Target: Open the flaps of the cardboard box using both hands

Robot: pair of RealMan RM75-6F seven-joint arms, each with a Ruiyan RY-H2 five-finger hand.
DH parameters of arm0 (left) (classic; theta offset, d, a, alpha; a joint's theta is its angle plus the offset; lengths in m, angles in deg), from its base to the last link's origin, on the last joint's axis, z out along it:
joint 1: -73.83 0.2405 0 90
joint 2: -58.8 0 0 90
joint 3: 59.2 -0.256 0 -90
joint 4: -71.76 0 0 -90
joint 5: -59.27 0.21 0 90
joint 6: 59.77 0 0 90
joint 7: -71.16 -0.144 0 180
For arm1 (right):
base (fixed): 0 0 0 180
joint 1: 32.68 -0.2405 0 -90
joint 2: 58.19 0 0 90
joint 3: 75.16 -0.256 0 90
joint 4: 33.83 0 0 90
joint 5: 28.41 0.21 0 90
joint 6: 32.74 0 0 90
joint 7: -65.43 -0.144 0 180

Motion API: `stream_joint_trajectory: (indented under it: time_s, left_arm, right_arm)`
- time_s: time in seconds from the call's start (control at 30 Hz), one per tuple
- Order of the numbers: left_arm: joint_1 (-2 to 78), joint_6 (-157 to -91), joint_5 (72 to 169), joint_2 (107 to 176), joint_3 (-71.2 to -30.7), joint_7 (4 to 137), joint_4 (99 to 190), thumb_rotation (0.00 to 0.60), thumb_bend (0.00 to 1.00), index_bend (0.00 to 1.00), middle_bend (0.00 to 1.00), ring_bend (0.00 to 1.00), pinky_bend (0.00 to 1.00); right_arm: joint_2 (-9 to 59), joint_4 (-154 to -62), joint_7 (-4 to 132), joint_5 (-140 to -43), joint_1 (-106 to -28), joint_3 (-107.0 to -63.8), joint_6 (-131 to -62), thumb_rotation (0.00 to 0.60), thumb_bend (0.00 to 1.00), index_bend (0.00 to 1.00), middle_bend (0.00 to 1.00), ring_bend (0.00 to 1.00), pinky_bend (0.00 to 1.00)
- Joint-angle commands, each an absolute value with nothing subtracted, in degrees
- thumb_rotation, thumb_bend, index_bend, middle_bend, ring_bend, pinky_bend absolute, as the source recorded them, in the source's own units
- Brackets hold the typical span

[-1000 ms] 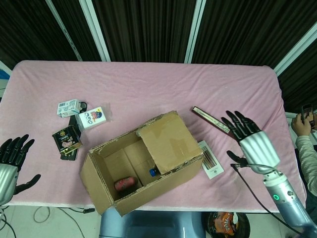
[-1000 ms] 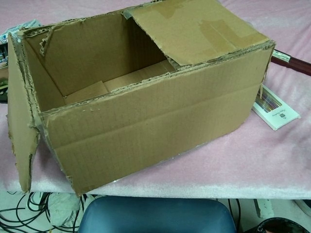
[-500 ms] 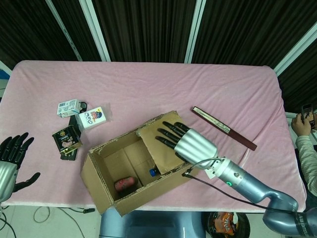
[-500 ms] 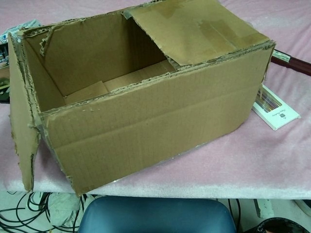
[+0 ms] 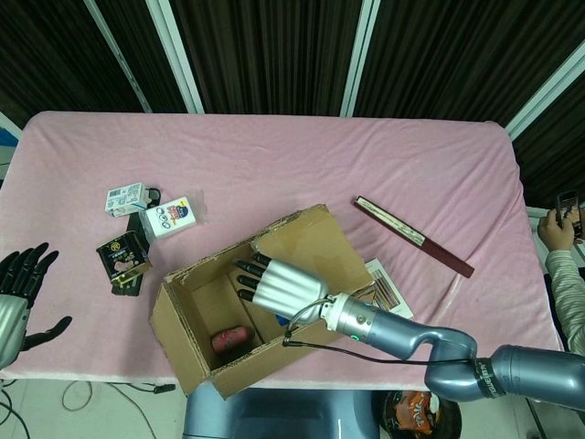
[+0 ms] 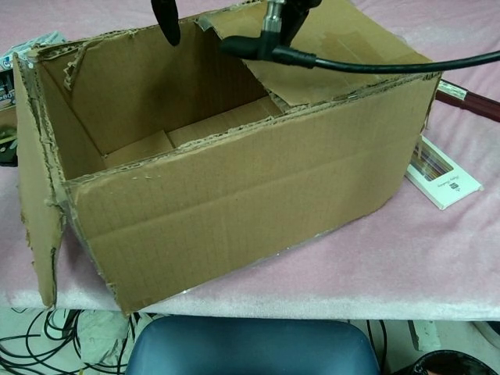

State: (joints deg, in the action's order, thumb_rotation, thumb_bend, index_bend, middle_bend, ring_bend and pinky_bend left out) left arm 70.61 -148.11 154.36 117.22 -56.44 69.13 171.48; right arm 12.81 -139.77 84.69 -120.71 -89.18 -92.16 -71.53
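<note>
Pink cloth covers the table [image 5: 274,155], and the right robot hand [image 5: 274,285] hangs flat, fingers half curled and holding nothing, over the open cardboard box [image 5: 260,297] just below it.

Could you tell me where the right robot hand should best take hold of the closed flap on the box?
Probably at the flap's free edge, which faces the open half of the box. That edge hangs over the cavity, so fingers can hook under it from inside and swing it up and outward. The right robot hand is over the opening, beside that edge.
</note>
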Motion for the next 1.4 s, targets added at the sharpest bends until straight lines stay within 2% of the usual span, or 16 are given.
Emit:
stream_joint_trajectory:
  time_s: [0.03,0.43,0.7,1.27,1.4]
  left_arm:
    - [70.46,-148.01,153.99,117.11,-56.56,69.69,171.21,0.600,0.13,0.00,0.00,0.00,0.05]
    - [69.97,-147.77,153.48,117.06,-57.15,70.64,170.61,0.600,0.13,0.00,0.00,0.00,0.05]
    - [69.79,-147.64,153.26,116.96,-57.49,70.69,170.84,0.600,0.13,0.00,0.00,0.00,0.05]
    - [69.45,-147.74,152.94,116.65,-57.95,71.32,170.97,0.600,0.13,0.00,0.00,0.00,0.05]
    - [69.41,-147.77,152.82,116.53,-57.99,71.75,170.93,0.600,0.13,0.00,0.00,0.00,0.05]
  right_arm:
    - [14.59,-138.06,86.46,-119.82,-91.07,-91.38,-70.03,0.600,0.56,0.38,0.29,0.12,0.24]
    - [15.14,-134.88,96.48,-121.53,-94.52,-87.72,-67.28,0.600,0.57,0.45,0.33,0.12,0.24]
    - [14.89,-134.44,99.69,-121.37,-95.62,-86.32,-66.57,0.600,0.57,0.53,0.43,0.12,0.24]
    - [16.56,-136.95,101.94,-118.05,-97.36,-86.68,-68.72,0.600,0.57,0.54,0.43,0.12,0.24]
    - [17.58,-136.41,102.98,-117.17,-97.56,-85.73,-68.24,0.600,0.57,0.54,0.47,0.12,0.24]
